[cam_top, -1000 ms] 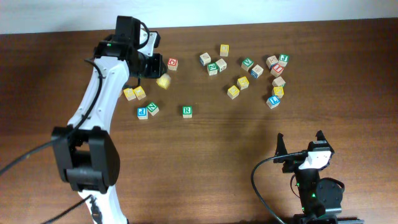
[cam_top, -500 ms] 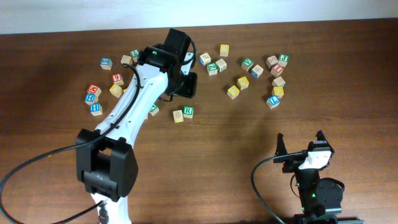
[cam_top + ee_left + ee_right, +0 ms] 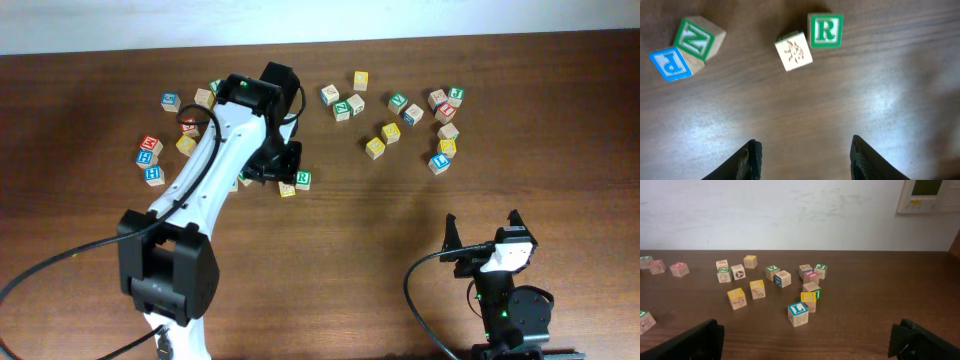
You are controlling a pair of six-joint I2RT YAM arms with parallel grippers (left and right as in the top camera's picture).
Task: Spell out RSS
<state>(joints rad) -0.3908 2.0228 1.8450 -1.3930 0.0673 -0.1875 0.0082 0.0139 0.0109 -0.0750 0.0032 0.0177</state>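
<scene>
The green R cube [image 3: 302,179] lies mid-table, with a yellow-faced cube [image 3: 287,189] touching its left side. In the left wrist view the R cube [image 3: 826,30] sits at the top, and the cube beside it [image 3: 794,51] shows a pale face with an engraved picture. My left gripper [image 3: 805,155] is open and empty, above bare wood just short of both cubes; the overhead view shows it [image 3: 270,165] just left of them. Other yellow-faced cubes [image 3: 375,148] [image 3: 391,132] lie in the right cluster. My right gripper [image 3: 483,235] [image 3: 810,340] is open and empty near the front edge.
A green Z cube [image 3: 699,39] and a blue P cube [image 3: 671,63] lie left of the pair. Several cubes [image 3: 150,150] are scattered at the far left. Another cluster [image 3: 440,120] is at the back right, with a blue L cube [image 3: 797,313] nearest my right gripper.
My left gripper carried a yellow cube from the upper left down to the R cube, let it go beside the R, and has now drawn back left, open. The right arm has not moved.
</scene>
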